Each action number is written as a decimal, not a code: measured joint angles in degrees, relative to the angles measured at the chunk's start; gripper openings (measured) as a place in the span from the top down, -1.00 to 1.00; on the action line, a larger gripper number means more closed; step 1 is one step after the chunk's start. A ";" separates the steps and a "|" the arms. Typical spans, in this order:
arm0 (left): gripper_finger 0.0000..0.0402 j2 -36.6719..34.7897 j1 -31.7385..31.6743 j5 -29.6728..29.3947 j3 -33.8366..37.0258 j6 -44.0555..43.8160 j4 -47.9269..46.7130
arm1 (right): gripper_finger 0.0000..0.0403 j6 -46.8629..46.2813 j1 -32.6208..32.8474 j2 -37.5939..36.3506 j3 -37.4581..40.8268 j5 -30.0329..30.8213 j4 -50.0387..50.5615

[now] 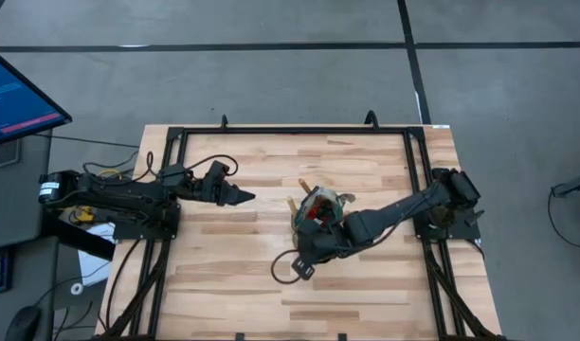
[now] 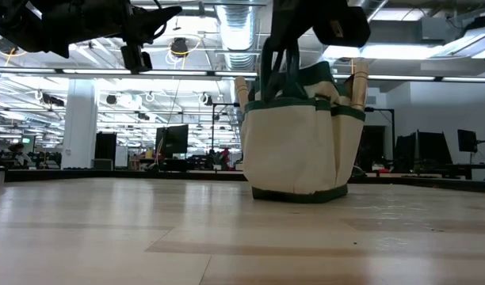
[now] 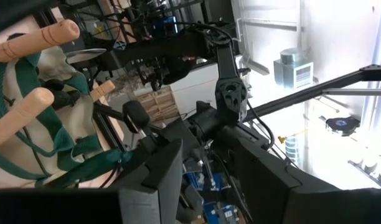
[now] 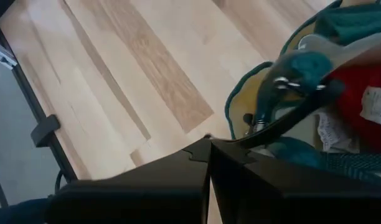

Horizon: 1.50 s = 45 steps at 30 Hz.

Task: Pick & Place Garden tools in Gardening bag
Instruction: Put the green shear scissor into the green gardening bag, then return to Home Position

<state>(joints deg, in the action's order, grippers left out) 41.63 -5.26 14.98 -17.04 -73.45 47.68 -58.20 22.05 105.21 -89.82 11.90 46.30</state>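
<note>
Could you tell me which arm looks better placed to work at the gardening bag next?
Probably the right: the right gripper hangs directly at the gardening bag, while the left gripper hovers over bare table, well apart from it.

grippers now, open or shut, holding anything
left gripper: open, empty, raised beside the bag.
right gripper: shut on a thin dark strap-like piece, at the bag.

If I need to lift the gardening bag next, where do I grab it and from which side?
Grip the green looped handles at the top of the gardening bag, coming straight down from above. It stands upright with tool handles poking out around the rim, so the sides look awkward. The right gripper is beside it.
</note>
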 joint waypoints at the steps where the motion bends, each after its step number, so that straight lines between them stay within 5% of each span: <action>1: 0.28 0.00 -0.01 -0.20 0.00 0.02 -0.02 | 1.00 0.14 -0.23 0.00 0.00 0.00 -0.01; 18: 0.28 0.00 -0.02 -1.90 0.00 -0.09 0.01 | 1.00 -0.82 1.22 -0.87 0.57 -1.12 3.41; 24: 0.28 0.00 -0.02 -4.03 0.00 -0.52 -0.02 | 1.00 -1.20 3.71 -6.80 -1.15 0.82 3.11; 30: 0.33 -0.02 -0.02 -6.66 0.00 -1.00 0.42 | 1.00 -2.47 10.19 -15.34 -1.25 18.27 8.26; 34: 0.53 -0.47 -1.29 -7.47 -1.56 -0.97 0.84 | 1.00 -5.06 15.05 -21.62 -1.35 30.28 15.21; 39: 0.94 -0.87 -5.58 -2.63 -6.45 1.32 0.84 | 1.00 -6.86 20.29 -28.34 -1.31 39.72 24.28; 45: 0.99 -1.19 -12.98 2.11 -11.55 1.63 0.80 | 1.00 -5.41 24.21 -38.73 2.86 45.91 28.40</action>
<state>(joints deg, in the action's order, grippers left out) 40.43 -18.24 17.09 -28.59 -71.82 48.48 -63.60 46.26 66.48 -86.96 57.81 74.71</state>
